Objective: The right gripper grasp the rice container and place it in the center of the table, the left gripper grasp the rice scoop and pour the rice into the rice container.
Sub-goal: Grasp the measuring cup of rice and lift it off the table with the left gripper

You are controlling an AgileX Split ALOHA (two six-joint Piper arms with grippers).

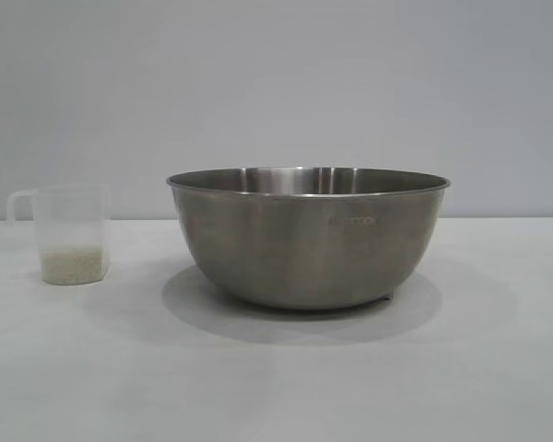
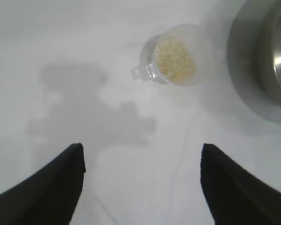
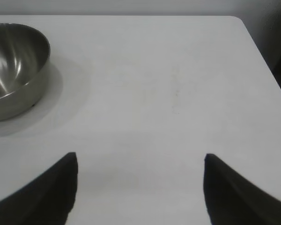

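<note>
The rice container (image 1: pixel 306 235), a wide steel bowl, stands near the middle of the white table (image 1: pixel 276 387); it also shows in the wrist views (image 2: pixel 276 61) (image 3: pixel 11 65). To its left stands the rice scoop (image 1: pixel 66 235), a clear plastic cup with a loop handle, upright, with rice (image 1: pixel 71 265) in its bottom (image 2: pixel 174 58). My left gripper (image 2: pixel 141 149) hangs open above the bare table, well short of the scoop (image 2: pixel 171 55). My right gripper (image 3: pixel 140 157) is open over bare table, off to one side of the bowl. Neither arm shows in the exterior view.
A plain grey wall stands behind the table. The table's far edge and rounded corner (image 3: pixel 236 19) show in the right wrist view. The left arm's shadow (image 2: pixel 89 108) lies on the tabletop beside the scoop.
</note>
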